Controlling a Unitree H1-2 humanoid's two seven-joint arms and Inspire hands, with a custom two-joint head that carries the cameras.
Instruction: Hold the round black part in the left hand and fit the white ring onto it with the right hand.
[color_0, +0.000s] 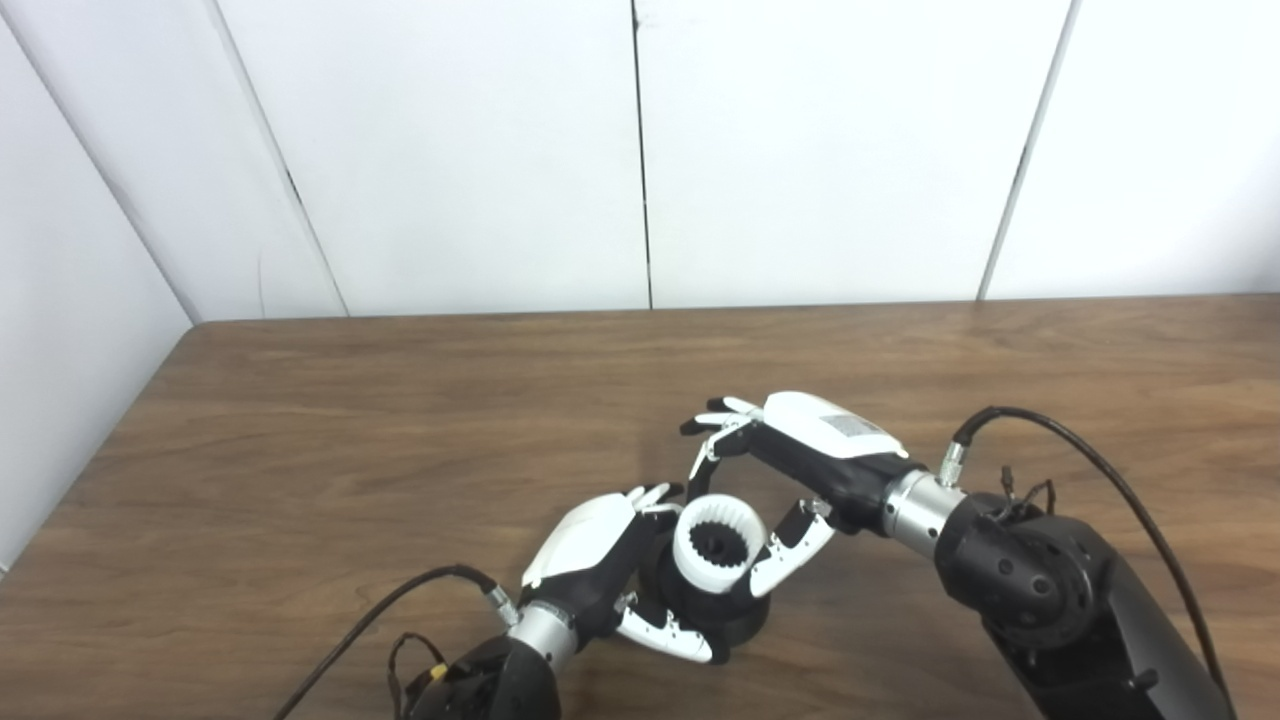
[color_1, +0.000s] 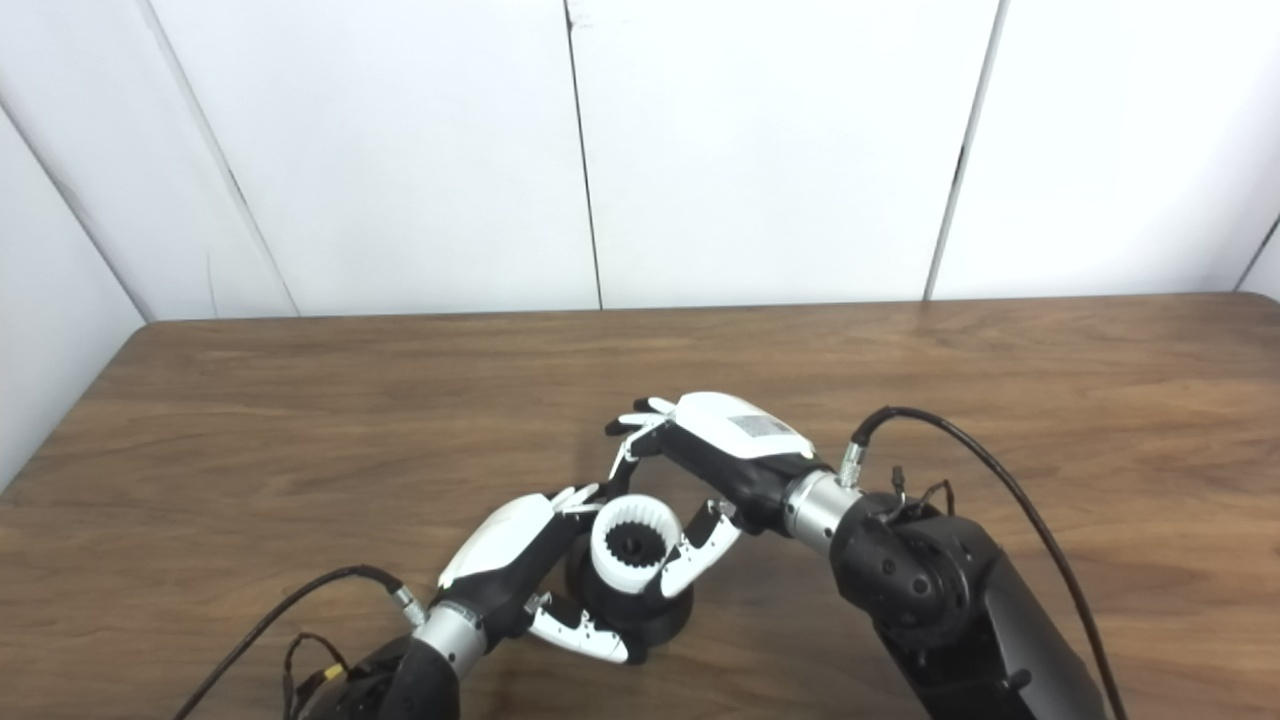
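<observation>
- The left hand wraps the round black part low at the near edge of the wooden table; its fingers curl round the far side and its thumb hooks under the near side, so the part is gripped.
- The white ring, toothed on its inside, sits on top of the black part, its opening facing up. Whether it is fully seated or only resting on the top, I cannot tell.
- The right hand reaches in from the right. Its thumb lies against the ring's right side, while its fingers arch above and behind the ring, spread and apparently clear of it. I judge this a loose touch, not a firm pinch.
- The step in hand appears to be the fitting itself: ring on part, right hand at its edge.
- The next move probably calls for an even downward press so the ring goes on square, with the left hand holding firm.
- A push on one side only could tilt and jam the ring.
</observation>
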